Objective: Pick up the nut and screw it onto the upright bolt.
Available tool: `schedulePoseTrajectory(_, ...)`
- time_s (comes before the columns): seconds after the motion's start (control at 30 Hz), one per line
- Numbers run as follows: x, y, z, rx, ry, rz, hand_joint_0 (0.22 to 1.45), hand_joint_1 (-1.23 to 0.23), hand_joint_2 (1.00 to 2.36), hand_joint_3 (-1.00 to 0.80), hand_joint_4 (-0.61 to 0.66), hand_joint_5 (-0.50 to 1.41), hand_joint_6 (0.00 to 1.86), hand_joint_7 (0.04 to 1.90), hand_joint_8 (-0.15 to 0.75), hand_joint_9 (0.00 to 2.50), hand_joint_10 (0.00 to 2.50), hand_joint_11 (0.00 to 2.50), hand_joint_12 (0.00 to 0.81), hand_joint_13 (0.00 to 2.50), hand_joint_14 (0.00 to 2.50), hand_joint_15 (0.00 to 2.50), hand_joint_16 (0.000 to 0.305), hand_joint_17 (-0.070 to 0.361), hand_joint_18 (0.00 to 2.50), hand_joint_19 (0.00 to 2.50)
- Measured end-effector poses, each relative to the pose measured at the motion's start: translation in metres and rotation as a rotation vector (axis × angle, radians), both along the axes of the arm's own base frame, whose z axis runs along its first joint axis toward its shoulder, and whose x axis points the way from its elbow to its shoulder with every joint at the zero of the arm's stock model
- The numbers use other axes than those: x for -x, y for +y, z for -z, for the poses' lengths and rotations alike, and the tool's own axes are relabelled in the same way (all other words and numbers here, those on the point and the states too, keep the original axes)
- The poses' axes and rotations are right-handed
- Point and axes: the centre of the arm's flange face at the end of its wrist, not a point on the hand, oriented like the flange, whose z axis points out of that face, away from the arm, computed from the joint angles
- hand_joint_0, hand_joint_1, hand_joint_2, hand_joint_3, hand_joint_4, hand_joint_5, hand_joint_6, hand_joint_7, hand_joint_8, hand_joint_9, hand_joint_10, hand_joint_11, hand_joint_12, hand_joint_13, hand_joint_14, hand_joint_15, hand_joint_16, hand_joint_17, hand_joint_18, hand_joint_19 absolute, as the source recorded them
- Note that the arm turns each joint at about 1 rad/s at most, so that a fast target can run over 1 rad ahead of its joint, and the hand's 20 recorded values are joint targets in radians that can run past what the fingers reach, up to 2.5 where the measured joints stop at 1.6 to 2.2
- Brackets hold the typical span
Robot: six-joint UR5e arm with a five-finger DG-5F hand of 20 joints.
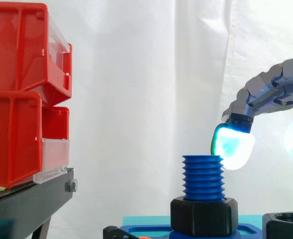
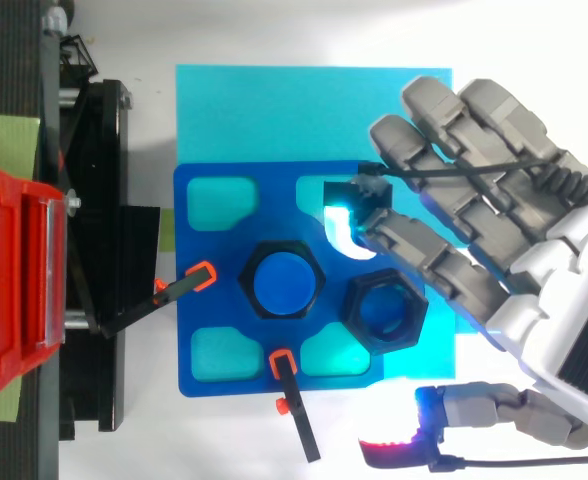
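Closest to the overhead camera, the robot hand [image 2: 534,260] reaches in from the 3 o'clock edge with its fingers spread apart and nearly straight, gripping nothing. One finger stretches over the blue fixture plate [image 2: 224,290] toward 10 o'clock, and its pad [image 1: 232,145] glows cyan-white. From the side that pad hangs level with the top threads of the bolt [image 1: 202,177], just beside them at 3 o'clock, and whether it touches them cannot be told. A thumb pad [image 2: 392,452] glowing red sits apart at 6 o'clock, off the plate. The blue threaded bolt stands upright near the plate's middle, and a black hex collar [image 1: 204,216] wraps its base. The nut [image 2: 386,343], black and hexagonal, lies flat on the plate at about 4 o'clock from the bolt, close to the collar and below the outstretched finger; in the side view it rests low at the 5 o'clock corner, well beneath the glowing pad. 2 black clamps with orange tips hold the plate, 1 [image 2: 179,290] at 9 o'clock of the bolt and 1 [image 2: 294,405] at 6 o'clock. Under the plate lies a cyan mat [image 2: 274,110] on the white bench [image 2: 224,440]. Red bins [image 1: 17,99] are stacked on a black stand [image 1: 32,199] at 9 o'clock, before a white curtain [image 1: 146,74].
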Motion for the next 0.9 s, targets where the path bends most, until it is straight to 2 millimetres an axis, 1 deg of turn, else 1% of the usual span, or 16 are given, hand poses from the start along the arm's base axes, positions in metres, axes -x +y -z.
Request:
schedulePoseTrajectory(0.27, 0.003, 0.002, 0.004, -0.002, 0.022, -0.004, 0.40, -0.64, 1.00, -0.50, 0.30, -0.26, 0.50, 0.78, 0.311, 0.05, 0.00, 0.00, 0.470, 0.00, 0.00, 0.00, 0.070, 0.159, 0.00, 0.00)
schedulePoseTrajectory(0.5, 0.012, -0.001, 0.008, 0.033, 0.101, -0.003, 0.42, -0.64, 1.00, -0.50, 0.29, -0.26, 0.50, 0.78, 0.305, 0.06, 0.00, 0.00, 0.462, 0.00, 0.00, 0.00, 0.069, 0.155, 0.00, 0.00)
schedulePoseTrajectory(0.63, 0.015, -0.002, 0.009, 0.037, 0.123, -0.002, 0.38, -0.64, 1.00, -0.50, 0.31, -0.26, 0.50, 0.78, 0.322, 0.06, 0.00, 0.00, 0.480, 0.00, 0.00, 0.00, 0.073, 0.164, 0.00, 0.00)
schedulePoseTrajectory(0.67, 0.015, -0.003, 0.010, 0.037, 0.126, -0.001, 0.35, -0.64, 1.00, -0.50, 0.32, -0.26, 0.50, 0.78, 0.333, 0.06, 0.00, 0.00, 0.492, 0.00, 0.00, 0.00, 0.075, 0.169, 0.00, 0.00)
schedulePoseTrajectory(0.9, 0.017, -0.003, 0.012, 0.030, 0.132, -0.001, 0.32, -0.67, 1.00, -0.50, 0.33, -0.26, 0.50, 0.79, 0.340, 0.05, 0.00, 0.00, 0.506, 0.00, 0.00, 0.00, 0.078, 0.176, 0.00, 0.00)
